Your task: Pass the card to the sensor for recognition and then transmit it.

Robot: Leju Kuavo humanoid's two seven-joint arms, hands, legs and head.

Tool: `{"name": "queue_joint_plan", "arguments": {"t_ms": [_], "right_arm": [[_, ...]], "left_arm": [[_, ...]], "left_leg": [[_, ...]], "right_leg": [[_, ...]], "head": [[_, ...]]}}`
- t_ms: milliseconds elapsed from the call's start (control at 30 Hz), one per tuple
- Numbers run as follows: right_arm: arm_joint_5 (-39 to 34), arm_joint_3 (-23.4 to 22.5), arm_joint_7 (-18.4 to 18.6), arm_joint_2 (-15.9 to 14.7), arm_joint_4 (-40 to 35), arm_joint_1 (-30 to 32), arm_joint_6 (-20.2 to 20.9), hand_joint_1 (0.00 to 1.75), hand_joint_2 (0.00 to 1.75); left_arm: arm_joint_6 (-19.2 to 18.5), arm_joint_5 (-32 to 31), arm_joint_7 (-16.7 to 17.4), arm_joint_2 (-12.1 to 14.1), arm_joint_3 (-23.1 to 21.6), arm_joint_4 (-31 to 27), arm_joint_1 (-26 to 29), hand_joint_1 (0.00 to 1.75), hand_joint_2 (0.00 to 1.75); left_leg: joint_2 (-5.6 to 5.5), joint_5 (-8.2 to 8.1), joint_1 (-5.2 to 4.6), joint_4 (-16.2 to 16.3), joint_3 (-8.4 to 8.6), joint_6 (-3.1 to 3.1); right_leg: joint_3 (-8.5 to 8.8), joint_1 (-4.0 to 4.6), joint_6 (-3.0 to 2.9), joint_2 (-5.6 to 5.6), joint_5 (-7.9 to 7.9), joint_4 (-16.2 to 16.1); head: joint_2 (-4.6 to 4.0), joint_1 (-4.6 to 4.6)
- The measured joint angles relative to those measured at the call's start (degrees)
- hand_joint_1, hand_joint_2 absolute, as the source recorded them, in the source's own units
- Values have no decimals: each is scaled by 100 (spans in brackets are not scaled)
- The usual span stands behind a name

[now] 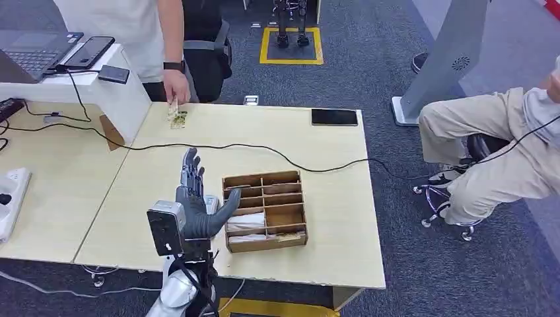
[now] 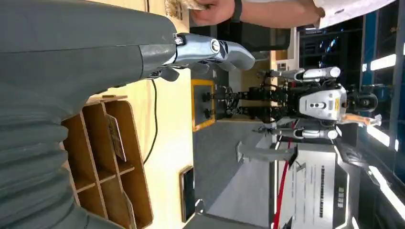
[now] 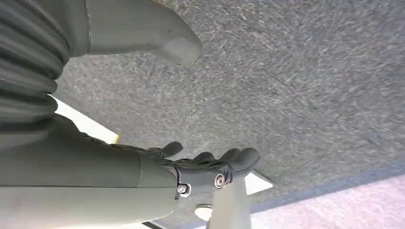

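My left hand (image 1: 195, 198) hovers over the wooden table (image 1: 330, 264), fingers stretched out and apart, holding nothing, just left of a wooden compartment box (image 1: 264, 178). White cards (image 1: 245, 222) lie in the box's near slots. At the table's far edge a person's hand (image 1: 175, 86) touches a patterned card (image 1: 178, 119). The left wrist view shows my left hand (image 2: 95, 52), the box (image 2: 110, 157) and the person's hand (image 2: 210, 12) on the card (image 2: 177, 5). A flat black device (image 1: 335, 117) lies at the far right edge. My right hand (image 3: 143, 176) hangs over grey carpet, holding nothing.
A black cable (image 1: 284, 157) runs across the table behind the box. A white raised stand (image 1: 112, 99) with a laptop (image 1: 30, 49) and phones stands far left, a power strip (image 1: 10, 198) at the left edge. A seated person (image 1: 489, 152) and a grey pedestal (image 1: 442, 66) are to the right.
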Motion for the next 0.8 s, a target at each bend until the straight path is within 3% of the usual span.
{"name": "queue_joint_plan", "arguments": {"t_ms": [267,800], "right_arm": [[-13,-2,-334,0,-210,56,-4,0,175],[57,-4,-332,33,-533,193,-7,0,175]], "left_arm": [[-63,-109,28,26,0,-94,201,0,175],[122,170,-317,28,2,-291,431,0,175]], "left_leg": [[-1,-2,0,0,-1,-1],[0,-1,0,0,-1,-1]], "right_leg": [[-1,0,1,0,-1,0],[0,0,0,0,-1,0]], "head": [[0,0],[0,2]]}}
